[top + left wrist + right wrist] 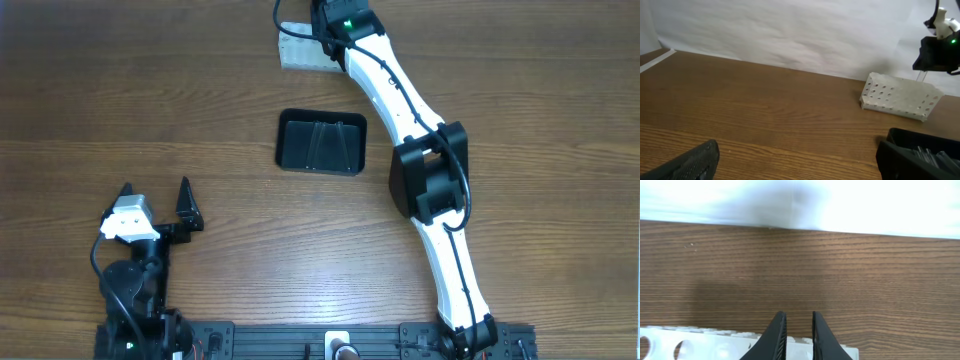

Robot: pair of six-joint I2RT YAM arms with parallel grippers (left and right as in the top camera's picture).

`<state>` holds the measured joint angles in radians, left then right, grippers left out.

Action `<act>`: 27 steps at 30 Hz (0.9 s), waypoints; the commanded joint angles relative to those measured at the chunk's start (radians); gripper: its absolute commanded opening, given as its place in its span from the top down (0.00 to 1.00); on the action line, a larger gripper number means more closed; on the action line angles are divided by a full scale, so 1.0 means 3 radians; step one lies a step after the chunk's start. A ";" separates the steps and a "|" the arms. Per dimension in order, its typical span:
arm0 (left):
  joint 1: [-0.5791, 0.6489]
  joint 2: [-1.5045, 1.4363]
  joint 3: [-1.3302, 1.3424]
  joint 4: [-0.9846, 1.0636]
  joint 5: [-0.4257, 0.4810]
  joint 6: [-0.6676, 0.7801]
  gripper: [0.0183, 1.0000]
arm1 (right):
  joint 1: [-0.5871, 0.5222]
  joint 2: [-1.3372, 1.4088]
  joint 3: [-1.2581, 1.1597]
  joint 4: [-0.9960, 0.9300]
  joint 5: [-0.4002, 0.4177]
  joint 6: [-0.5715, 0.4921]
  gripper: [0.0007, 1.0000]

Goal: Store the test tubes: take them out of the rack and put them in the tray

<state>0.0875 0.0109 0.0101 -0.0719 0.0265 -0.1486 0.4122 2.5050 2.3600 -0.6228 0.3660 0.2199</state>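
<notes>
The fingers (776, 337) of the right gripper (798, 317) are drawn to a narrow gap and, judging by the left wrist view, pinch a thin clear test tube (922, 76) by its top, hanging just above the white rack (900, 95) beneath them. Such a tube is probably light, stiff, slick and breakable, so a gentle hold near the upper end suits it. Beyond the fingers, toward the arm bases, the black tray (283, 140) on the surface (150, 100) holds two clear tubes (325, 133) lying flat; the left gripper (155, 198) sits well apart, fingers spread wide.
</notes>
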 commanded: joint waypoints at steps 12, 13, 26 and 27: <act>0.0020 -0.0027 -0.0014 -0.0017 -0.0001 0.0061 0.00 | 0.0034 -0.0673 0.0117 -0.0034 0.0006 -0.0001 0.92; 0.0020 -0.0027 -0.0014 -0.0015 -0.0003 0.0060 0.00 | 0.0034 -0.0712 0.0117 -0.0053 0.0006 0.0001 0.92; 0.0020 -0.0027 -0.0014 -0.0015 -0.0003 0.0060 0.00 | 0.0114 -0.1026 0.0117 -0.1372 -0.0234 0.0928 0.93; 0.0020 -0.0027 -0.0014 -0.0017 -0.0003 0.0060 0.00 | 0.0130 -0.1026 0.0117 -0.1518 -0.0322 0.1008 0.93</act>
<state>0.0875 0.0109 0.0101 -0.0719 0.0265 -0.1486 0.4316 2.2318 2.3734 -1.0313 0.3344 0.4084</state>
